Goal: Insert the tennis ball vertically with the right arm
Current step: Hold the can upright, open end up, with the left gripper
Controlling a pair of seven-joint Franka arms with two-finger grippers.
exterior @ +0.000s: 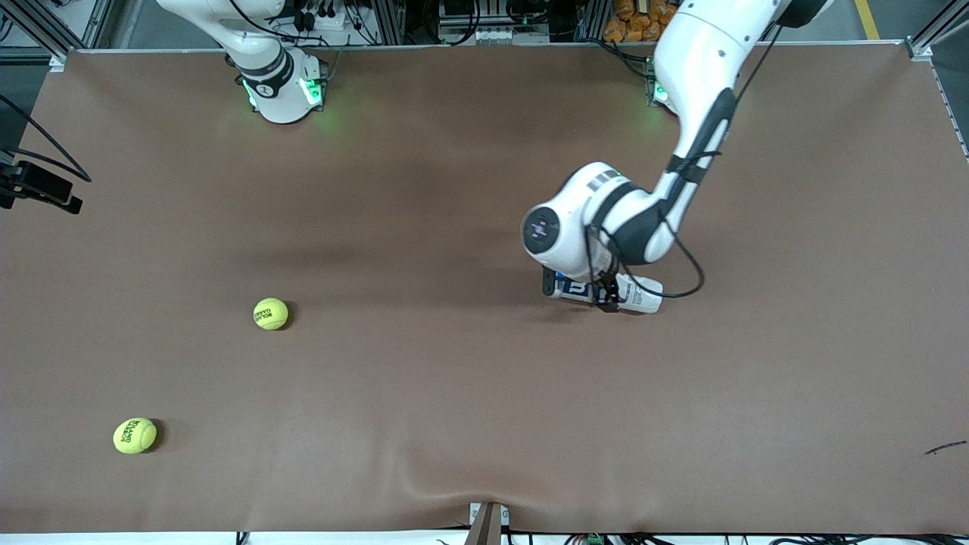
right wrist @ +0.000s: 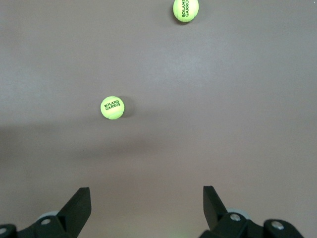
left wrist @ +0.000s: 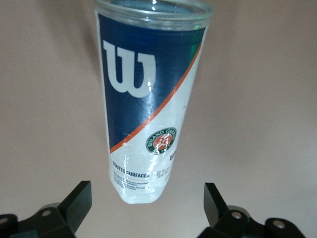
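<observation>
Front view: two yellow tennis balls lie on the brown surface [exterior: 469, 424] toward the right arm's end, well apart from the ball tube.
Tube: a clear tennis-ball can [exterior: 634, 294] with a blue and white label lies on its side under the left arm's wrist, toward the left arm's end.
Near ball [exterior: 135, 435]: closest to the front camera, untouched.
Far ball [exterior: 270, 313]: farther from the camera than the first, nearer the middle of the surface, also untouched.
Left hand [left wrist: 147, 206]: I see it over the can with both fingers spread wide on either side, holding nothing.
Right hand [right wrist: 146, 206]: seen in its own wrist view and at the far left edge of the front view, fingers wide apart and empty, over bare surface with both balls ahead of it.
Step in hand: as I judge it, the opening stage; the can is not yet stood up and no ball is picked.
Next move: the left hand should close on the can and raise it upright, while I bring the right hand down over one ball.
</observation>
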